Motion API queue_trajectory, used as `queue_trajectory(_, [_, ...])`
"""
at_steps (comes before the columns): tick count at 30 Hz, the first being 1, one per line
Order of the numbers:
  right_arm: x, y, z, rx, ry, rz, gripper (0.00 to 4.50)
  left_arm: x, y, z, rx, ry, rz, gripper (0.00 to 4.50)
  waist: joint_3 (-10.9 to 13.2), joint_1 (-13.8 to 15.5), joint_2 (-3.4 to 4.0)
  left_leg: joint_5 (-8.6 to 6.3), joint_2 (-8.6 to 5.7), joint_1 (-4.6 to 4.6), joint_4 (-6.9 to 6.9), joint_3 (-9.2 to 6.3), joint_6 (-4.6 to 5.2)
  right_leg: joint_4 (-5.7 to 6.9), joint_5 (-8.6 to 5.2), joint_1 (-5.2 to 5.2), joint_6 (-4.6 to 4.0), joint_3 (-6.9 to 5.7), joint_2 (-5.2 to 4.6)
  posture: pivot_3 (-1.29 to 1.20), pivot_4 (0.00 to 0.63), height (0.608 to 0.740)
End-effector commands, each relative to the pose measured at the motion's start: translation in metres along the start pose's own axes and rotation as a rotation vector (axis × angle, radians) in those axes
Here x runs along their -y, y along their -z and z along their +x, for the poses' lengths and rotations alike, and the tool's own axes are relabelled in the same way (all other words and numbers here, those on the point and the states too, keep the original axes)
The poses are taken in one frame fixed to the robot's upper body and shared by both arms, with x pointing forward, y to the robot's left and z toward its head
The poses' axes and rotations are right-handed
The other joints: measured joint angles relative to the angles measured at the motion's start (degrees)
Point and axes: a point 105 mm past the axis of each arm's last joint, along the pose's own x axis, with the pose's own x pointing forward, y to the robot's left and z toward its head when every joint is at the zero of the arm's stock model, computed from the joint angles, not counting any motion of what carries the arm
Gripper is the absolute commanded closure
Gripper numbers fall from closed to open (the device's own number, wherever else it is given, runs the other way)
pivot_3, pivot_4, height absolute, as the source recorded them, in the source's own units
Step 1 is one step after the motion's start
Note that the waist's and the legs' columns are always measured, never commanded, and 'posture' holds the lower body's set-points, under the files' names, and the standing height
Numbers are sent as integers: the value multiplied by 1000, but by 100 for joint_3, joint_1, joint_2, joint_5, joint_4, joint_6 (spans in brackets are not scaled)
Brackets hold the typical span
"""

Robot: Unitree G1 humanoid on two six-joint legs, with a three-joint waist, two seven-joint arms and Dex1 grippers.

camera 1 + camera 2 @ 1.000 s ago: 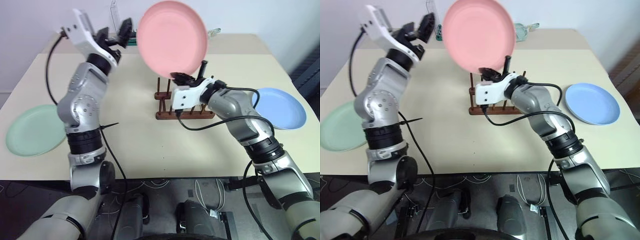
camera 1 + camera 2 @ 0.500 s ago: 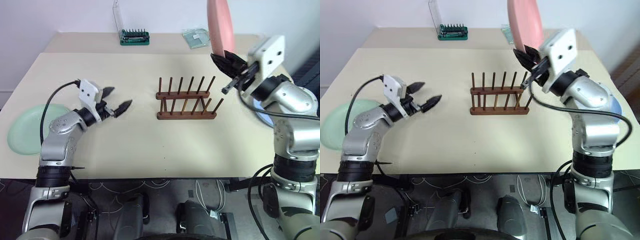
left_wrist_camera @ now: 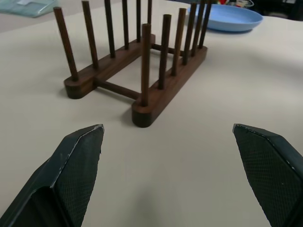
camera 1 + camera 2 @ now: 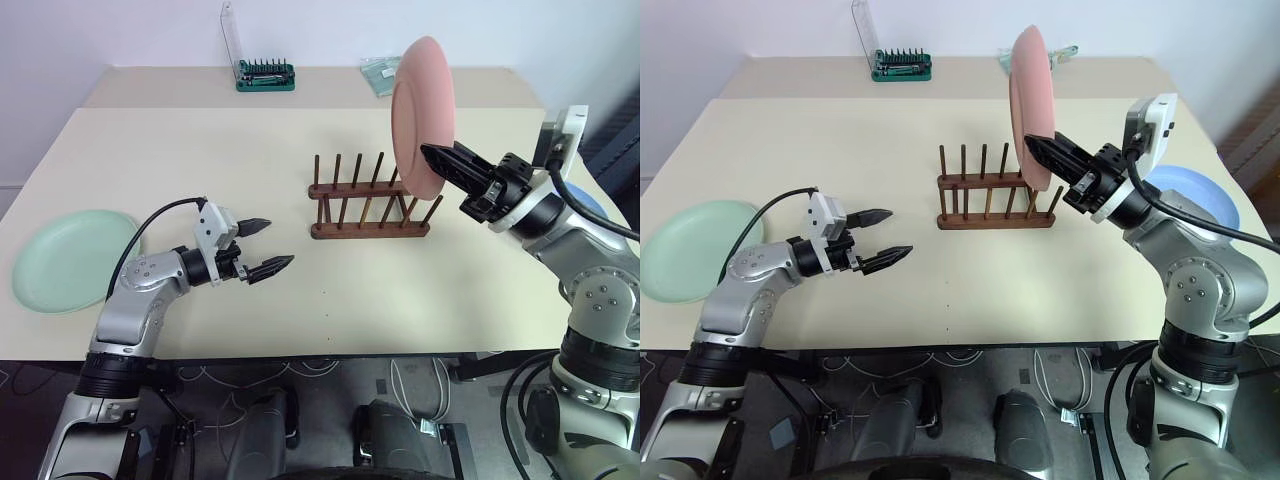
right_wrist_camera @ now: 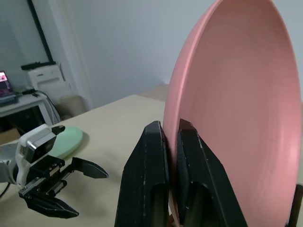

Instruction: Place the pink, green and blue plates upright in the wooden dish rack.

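Left eye view: right gripper (image 4: 432,158) clamps the pink plate (image 4: 420,115) upright by its rim, wooden dish rack (image 4: 370,200) just below; left gripper (image 4: 268,246), spread empty, waits farther off.

The dish rack (image 4: 370,197) stands mid-table, one plate (image 4: 70,258) far left, another (image 4: 1200,195) right.
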Motion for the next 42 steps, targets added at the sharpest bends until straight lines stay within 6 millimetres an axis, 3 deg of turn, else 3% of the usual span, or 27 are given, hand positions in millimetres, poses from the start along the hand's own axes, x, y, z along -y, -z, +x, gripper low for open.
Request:
queue_trajectory(1, [11,-19,-6,74,17,-9,4500,4,-9,2,15,24,45,31,0,4,0,0,0,0,0,0,0,0,0,0,0,0,0,0,150,737])
queue_trajectory(12, [27,-31,-12,167,41,58,4500,9,-8,4,10,36,48,31,0,-1,0,0,3,0,0,7,1,2,0,-5,0,7,1,0,150,737])
queue_trajectory(26, [38,-11,-16,150,46,174,4500,18,-13,5,46,95,31,31,0,2,1,-1,4,0,0,11,2,2,0,-8,0,10,2,0,150,737])
queue_trajectory(37, [64,15,-18,96,136,289,4500,19,-11,8,36,99,36,31,0,2,1,-1,6,0,1,16,2,3,0,-10,0,15,3,0,150,737])
queue_trajectory(40, [65,16,-18,95,134,291,3492,18,-10,8,33,95,36,0,1,4,1,-1,6,0,1,17,2,3,0,-10,0,15,3,0,150,737])
queue_trajectory(42, [63,16,-18,95,129,285,2547,19,-10,8,32,95,35,0,1,4,1,-1,6,0,1,17,2,3,0,-10,0,16,3,0,150,737])
